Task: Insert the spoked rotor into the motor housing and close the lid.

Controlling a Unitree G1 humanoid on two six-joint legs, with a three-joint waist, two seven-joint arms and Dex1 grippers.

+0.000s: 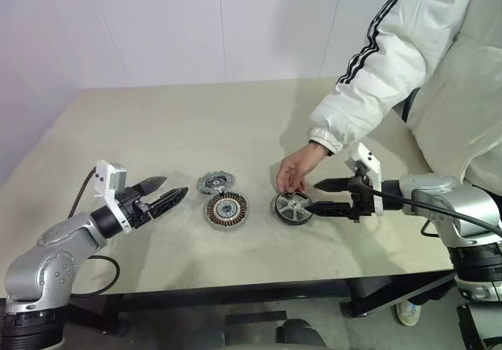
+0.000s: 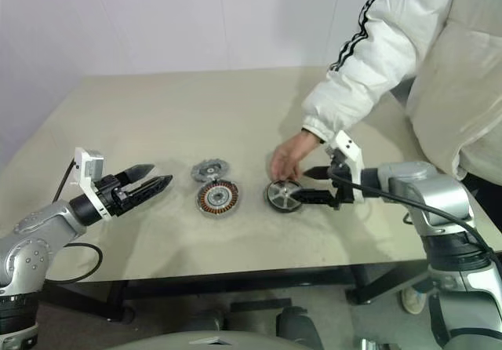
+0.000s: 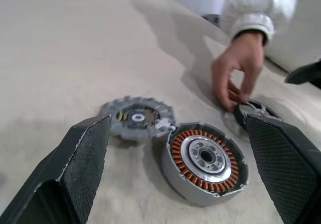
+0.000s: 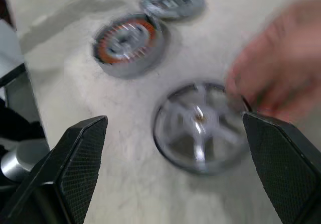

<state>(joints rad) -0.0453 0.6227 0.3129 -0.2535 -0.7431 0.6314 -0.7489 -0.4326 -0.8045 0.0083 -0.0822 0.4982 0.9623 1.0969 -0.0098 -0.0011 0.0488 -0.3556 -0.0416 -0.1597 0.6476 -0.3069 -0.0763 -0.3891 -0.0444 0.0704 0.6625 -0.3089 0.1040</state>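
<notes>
Nothing's assembled yet: spoked rotor [image 1: 292, 207], motor housing [image 1: 226, 209] and lid [image 1: 215, 182] lie separate, person's hand [image 1: 294, 171] on the rotor, left gripper [image 1: 166, 192] and right gripper [image 1: 321, 196] both spread, empty.

lid [image 1: 215, 181] just behind housing [image 1: 226, 209] — rotor [image 1: 292, 208] to their right, on table [image 1: 157, 122]

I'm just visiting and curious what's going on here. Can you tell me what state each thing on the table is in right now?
Rotor: flat on the table, not inserted, a person's hand touching its rim.
Housing: flat, windings up, nothing in it.
Lid: off, lying against the housing.
Left gripper: open, holding nothing.
Right gripper: open, holding nothing, by the rotor.
</notes>
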